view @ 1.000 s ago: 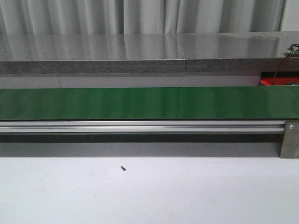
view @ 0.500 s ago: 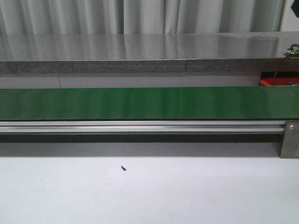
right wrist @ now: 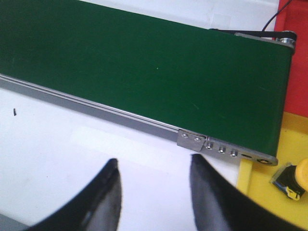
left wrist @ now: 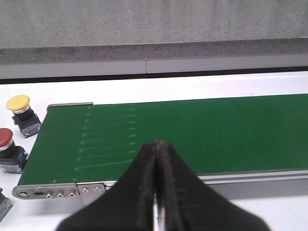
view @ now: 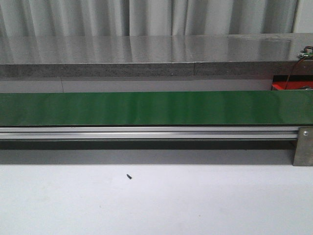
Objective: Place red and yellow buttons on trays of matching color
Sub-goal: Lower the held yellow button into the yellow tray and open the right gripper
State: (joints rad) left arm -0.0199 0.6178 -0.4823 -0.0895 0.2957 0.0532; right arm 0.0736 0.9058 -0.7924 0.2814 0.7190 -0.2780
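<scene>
Nothing is being carried: the left gripper (left wrist: 156, 159), at the bottom centre of the left wrist view, has its fingers pressed together and empty, while the right gripper (right wrist: 154, 178), at the bottom of the right wrist view, stands spread apart with nothing between its fingers. Both hover on the near side of the green belt (view: 156, 107), which lies bare across the middle of the front view. This looks like the right gripper drawing back after placing a yellow button.

At the left edge of the left wrist view, a yellow button (left wrist: 19, 103) and a red button (left wrist: 6, 139) stand on the white table (view: 156, 200), just beside the belt's end. A third body at the lower left corner is cut off and cannot be identified.

The red tray (right wrist: 293, 57) shows only as a strip at the right edge of the right wrist view. Below it, the yellow tray (right wrist: 269, 187) already holds another yellow button (right wrist: 301, 175), itself cut by the frame.

The next move probably calls for the left gripper to open before closing around a button.
</scene>
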